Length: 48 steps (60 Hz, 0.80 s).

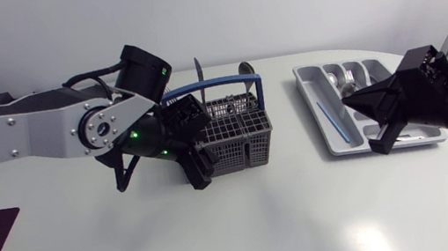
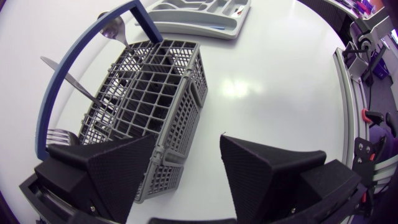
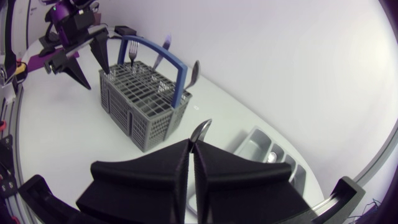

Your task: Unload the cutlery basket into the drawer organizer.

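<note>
Cutlery basket (image 1: 239,136) corner sits between the left gripper's (image 2: 188,142) wide-spread fingers; the right gripper (image 3: 193,148) pinches a spoon (image 3: 201,130), drawer organizer (image 1: 308,95) just beneath it.

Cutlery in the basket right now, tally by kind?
Fork: 1
Knife: 1
Spoon: 1
Total: 3 in the basket; a further spoon is held in the right gripper.

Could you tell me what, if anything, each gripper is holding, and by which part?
The right gripper grips a spoon just below its bowl, which pokes out past the fingers. The left gripper is open, holding nothing.
</note>
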Tool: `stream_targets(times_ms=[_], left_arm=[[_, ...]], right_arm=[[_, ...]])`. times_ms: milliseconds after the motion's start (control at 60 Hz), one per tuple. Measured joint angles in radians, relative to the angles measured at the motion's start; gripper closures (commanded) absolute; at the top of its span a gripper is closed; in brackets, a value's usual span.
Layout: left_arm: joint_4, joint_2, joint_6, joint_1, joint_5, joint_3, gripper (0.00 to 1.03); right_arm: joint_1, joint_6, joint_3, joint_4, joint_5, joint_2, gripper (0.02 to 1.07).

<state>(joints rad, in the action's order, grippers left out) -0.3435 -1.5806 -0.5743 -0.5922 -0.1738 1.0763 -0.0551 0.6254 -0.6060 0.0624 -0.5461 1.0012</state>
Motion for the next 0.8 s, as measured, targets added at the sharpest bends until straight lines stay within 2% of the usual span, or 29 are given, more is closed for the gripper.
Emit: stream_targets(times_ms=[200,367,633,800], left_arm=[[-0.067,0.003,0.003,0.000,0.020,0.019,0.16],[-0.133,0.005,0.019,-0.006,0.026,0.042,0.16],[-0.196,0.025,0.033,-0.010,0.026,0.058,0.15],[-0.225,0.040,0.032,0.021,0.026,0.058,0.15]], right_arm=[[-0.135,0.187,-0.005,0.107,0.061,0.077,1.00],[-0.208,0.283,-0.040,0.121,0.137,0.182,1.00],[-0.235,0.342,-0.121,-0.002,0.318,0.441,1.00],[-0.226,0.348,-0.161,-0.080,0.441,0.612,0.99]])
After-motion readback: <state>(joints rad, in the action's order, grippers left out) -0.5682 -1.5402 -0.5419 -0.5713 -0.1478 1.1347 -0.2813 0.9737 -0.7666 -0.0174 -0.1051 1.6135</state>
